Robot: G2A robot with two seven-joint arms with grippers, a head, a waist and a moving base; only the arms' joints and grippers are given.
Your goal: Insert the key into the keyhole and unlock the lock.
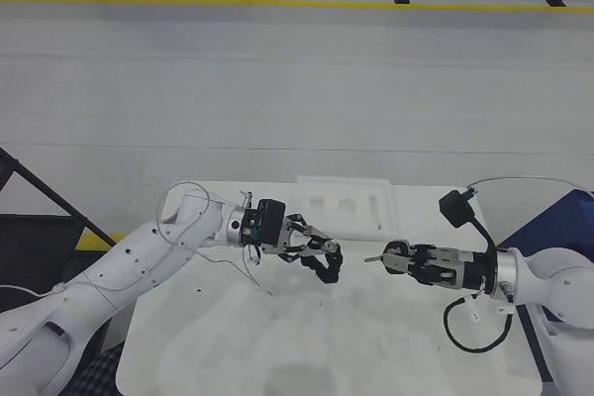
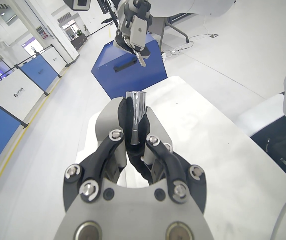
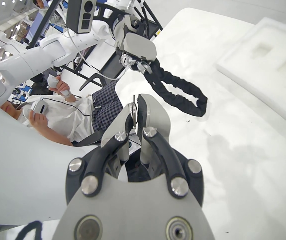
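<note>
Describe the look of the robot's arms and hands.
The left arm and right arm have smooth white shells. The left hand and right hand are grey metal with black links and silver bolts. A black cable loops at the right wrist.

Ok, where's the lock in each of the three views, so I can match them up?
Top view: lock above the white table, held by the left gripper.
Left wrist view: lock as a chrome barrel clamped in that gripper, close to the camera.
Right wrist view: lock farther off, keyhole facing the camera, black cable loop hanging from it.
Shared landmark: the white table under both arms.
</note>
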